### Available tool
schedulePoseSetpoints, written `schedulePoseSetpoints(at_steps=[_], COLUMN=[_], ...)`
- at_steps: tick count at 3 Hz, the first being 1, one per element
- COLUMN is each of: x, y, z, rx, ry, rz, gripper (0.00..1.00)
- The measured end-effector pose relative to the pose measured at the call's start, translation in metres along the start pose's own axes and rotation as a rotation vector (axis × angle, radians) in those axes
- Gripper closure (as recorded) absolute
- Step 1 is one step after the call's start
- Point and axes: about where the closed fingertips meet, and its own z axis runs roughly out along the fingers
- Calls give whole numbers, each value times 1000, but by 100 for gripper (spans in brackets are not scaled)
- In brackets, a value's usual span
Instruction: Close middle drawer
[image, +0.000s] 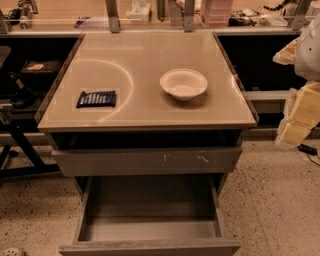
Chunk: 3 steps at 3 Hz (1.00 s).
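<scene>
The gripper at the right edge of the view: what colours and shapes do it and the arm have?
The gripper, at the right edge of the view, is made of pale yellow, blocky parts with flat faces and dark seams between them. The arm above it has a smooth, rounded white shell. No cables or markings show on either.
</scene>
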Motion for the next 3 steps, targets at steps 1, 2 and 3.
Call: schedulePoseSetpoints(at_steps=[1, 2, 3], x=[0, 0, 0], y=[0, 0, 0], z=[0, 0, 0], rx=[0, 0, 0], ry=[0, 0, 0], rz=[0, 0, 0], gripper=[0, 18, 41])
